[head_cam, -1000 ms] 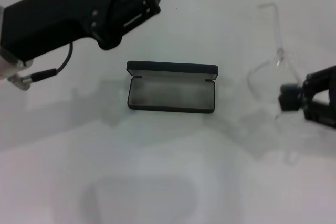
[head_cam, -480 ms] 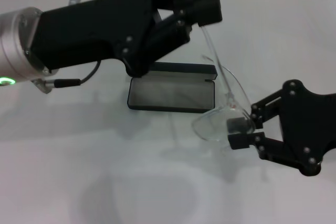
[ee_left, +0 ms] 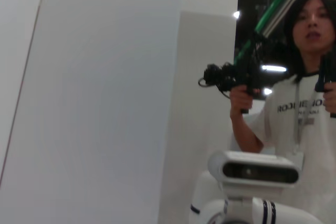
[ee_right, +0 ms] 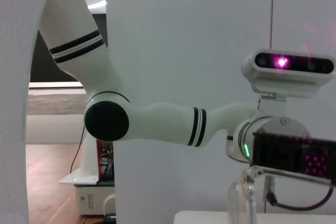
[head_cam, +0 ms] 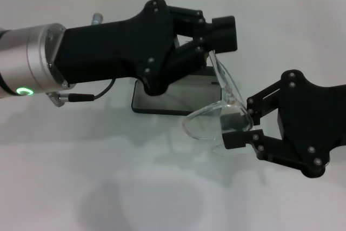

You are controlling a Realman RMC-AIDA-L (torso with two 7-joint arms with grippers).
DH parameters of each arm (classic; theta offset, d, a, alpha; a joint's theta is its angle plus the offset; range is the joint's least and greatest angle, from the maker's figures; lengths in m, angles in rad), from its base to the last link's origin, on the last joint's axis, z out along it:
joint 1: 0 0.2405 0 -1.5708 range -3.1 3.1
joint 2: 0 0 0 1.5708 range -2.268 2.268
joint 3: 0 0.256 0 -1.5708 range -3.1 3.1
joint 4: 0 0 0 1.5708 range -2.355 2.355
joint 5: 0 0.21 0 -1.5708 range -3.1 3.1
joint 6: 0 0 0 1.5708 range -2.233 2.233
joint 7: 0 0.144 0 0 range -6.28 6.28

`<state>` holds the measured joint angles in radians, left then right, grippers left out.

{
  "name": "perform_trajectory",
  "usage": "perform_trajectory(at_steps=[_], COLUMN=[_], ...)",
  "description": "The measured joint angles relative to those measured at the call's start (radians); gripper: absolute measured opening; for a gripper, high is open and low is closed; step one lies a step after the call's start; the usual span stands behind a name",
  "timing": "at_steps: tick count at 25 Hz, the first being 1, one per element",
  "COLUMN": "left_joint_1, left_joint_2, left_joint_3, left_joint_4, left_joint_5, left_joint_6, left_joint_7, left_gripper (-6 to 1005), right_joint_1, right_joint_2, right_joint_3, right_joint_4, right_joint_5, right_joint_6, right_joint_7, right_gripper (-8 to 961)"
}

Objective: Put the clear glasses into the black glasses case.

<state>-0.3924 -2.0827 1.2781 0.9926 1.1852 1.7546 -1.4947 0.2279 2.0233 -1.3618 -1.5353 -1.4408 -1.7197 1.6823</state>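
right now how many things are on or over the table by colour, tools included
black: 3 (black glasses case, left tool, right tool)
clear: 1 (clear glasses, held up by both tools beside the open case)
total: 4

A white table [head_cam: 108, 187] spreads across the head view. In the left wrist view, a person [ee_left: 304, 103] in a white printed T-shirt holds a black handheld device [ee_left: 231, 77].

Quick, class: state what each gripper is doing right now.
Left gripper: shut on a temple arm of the clear glasses, above the black glasses case.
Right gripper: shut on the clear glasses' lens.
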Motion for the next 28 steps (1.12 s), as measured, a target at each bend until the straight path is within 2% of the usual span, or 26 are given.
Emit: perform_trajectory(at_steps=[15,28], left_joint_1=[-0.025,-0.038], left_joint_2=[0.006,0.000], left_joint_3=[0.000,0.003], left_joint_4=[-0.003,-0.018], left_joint_5=[0.066,0.068], left_joint_6=[0.080,0.103], left_joint_7=[-0.020,-0.025], left_gripper=[97,96], right_joint_1=[-0.006,-0.001], right_joint_2=[0.000,-0.002], right_joint_3=[0.003,0.002], right_joint_4=[0.021,0.065], right_joint_5=[0.027,0.033], right_joint_6=[-0.003,-0.004], right_joint_7=[-0.028,-0.057], right_gripper=[117,117])
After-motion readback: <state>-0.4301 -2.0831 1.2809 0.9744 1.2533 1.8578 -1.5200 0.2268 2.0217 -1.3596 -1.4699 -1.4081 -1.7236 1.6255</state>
